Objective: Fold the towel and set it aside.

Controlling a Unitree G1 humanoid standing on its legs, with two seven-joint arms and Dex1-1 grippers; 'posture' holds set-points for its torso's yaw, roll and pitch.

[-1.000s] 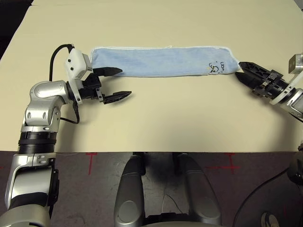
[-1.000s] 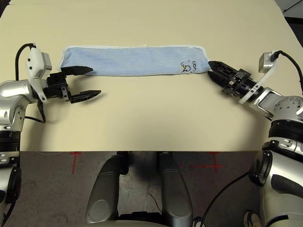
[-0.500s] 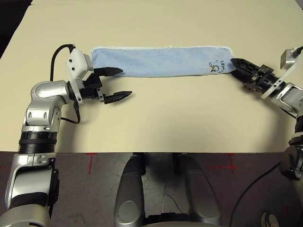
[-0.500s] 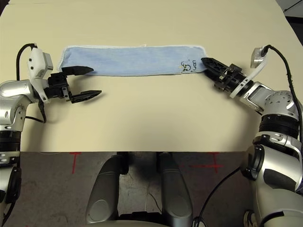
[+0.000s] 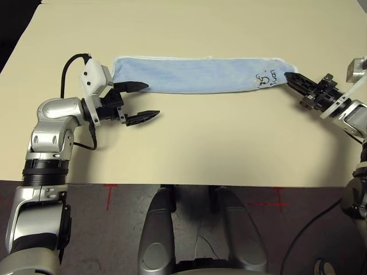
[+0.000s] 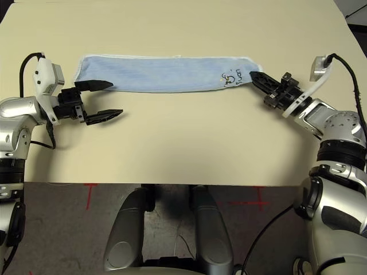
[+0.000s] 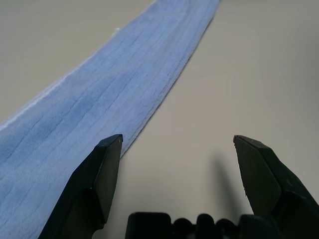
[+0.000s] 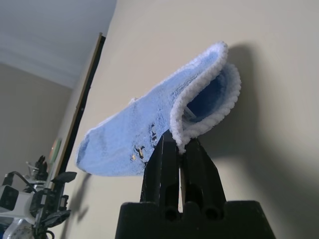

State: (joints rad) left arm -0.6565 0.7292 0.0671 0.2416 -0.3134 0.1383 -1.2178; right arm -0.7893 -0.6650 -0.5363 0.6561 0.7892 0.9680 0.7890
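My right gripper [image 5: 287, 76], at the right of the left eye view, is clamped on the near right corner of the towel [image 5: 183, 75] — a corner hold that, I judge, suits carrying this end over for the next fold. The towel lies as a long strip across the upper middle of the frame, its right end lifted and gaping between layers. My left gripper [image 5: 158, 100], left of centre, has its fingers wide apart by the other end — perhaps placed to steady or receive it. I see no container on the table [image 5: 195, 149].
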